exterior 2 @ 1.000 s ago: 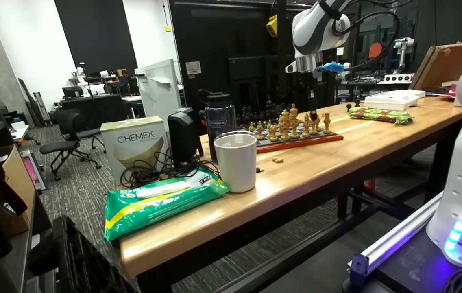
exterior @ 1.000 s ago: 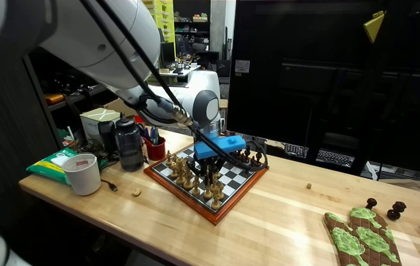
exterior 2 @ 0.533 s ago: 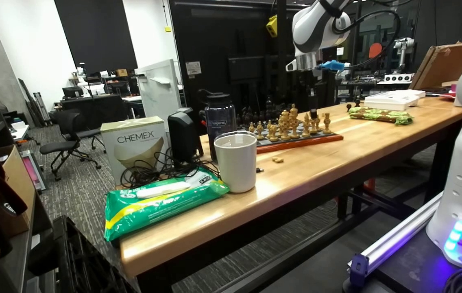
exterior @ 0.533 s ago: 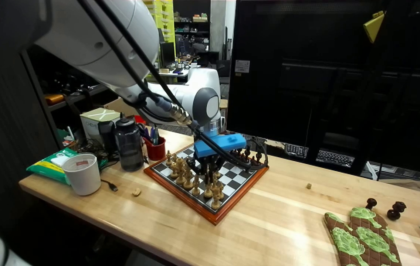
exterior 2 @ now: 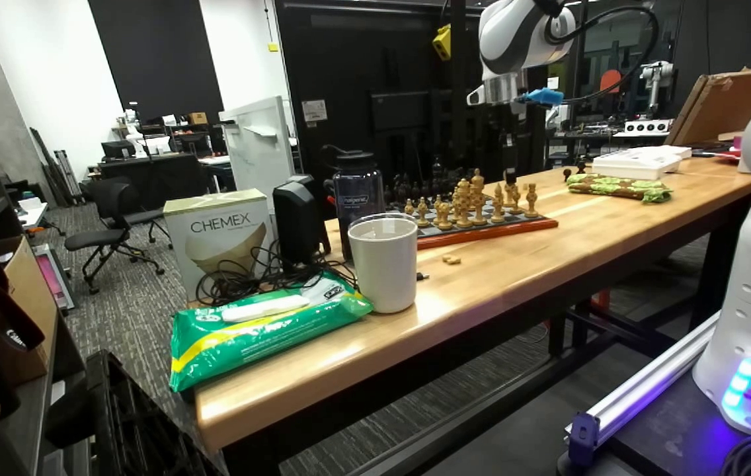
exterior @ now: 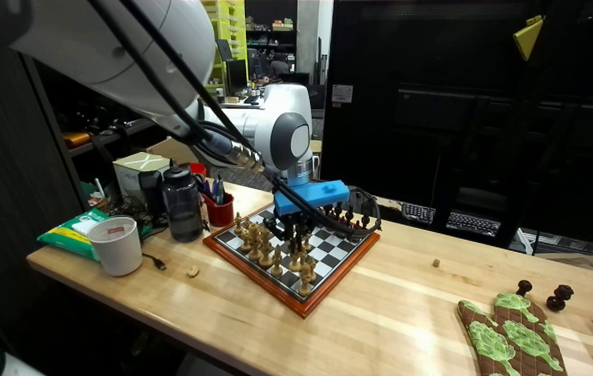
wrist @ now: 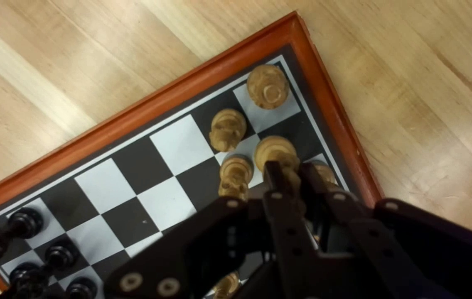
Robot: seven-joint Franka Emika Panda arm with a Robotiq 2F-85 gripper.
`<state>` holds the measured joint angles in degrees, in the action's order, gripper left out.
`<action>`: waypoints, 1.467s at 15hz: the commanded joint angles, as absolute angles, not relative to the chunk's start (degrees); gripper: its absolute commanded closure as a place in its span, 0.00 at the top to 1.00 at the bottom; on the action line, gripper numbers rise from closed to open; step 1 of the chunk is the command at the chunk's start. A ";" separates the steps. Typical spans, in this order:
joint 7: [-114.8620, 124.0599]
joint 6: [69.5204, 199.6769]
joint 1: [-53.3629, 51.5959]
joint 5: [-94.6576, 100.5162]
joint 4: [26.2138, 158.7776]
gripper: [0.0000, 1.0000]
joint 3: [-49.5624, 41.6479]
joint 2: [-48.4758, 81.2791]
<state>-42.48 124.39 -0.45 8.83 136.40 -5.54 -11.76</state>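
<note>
A light wooden chess piece [wrist: 272, 148] is pinched between the dark fingers of my gripper [wrist: 289, 169], upper part between the tips and base showing beyond them. In an exterior view, the held piece [exterior: 295, 264] hangs upright, seemingly just above the red-rimmed chessboard [exterior: 308, 309]. Other light pieces crowd round it: the wrist view has a piece [wrist: 236, 174] to its left, a partly covered piece [wrist: 324, 172] to its right, and a piece [wrist: 268, 87] at the board's corner. Dark chess pieces [wrist: 26, 222] stand at the opposite side.
Left of the board are a red pen cup [exterior: 219, 213], a dark bottle [exterior: 182, 206] and a white mug [exterior: 115, 248]. A small light piece [exterior: 192, 271] lies on the table before the board. An oven mitt [exterior: 516, 334] and dark pieces [exterior: 559, 297] are at the right.
My gripper has risen a little, and the light piece between its fingers has come up with it from its place among the others. The fingers stay closed on it throughout.
</note>
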 commanded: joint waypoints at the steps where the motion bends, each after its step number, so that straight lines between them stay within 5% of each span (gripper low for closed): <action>1: -42.64 122.74 -0.16 8.68 137.30 0.04 -5.32 -15.75; 22: -33.05 119.20 -0.23 8.24 129.79 0.04 -5.45 -14.72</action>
<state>-34.36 121.22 -0.41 8.83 132.03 -5.56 -15.34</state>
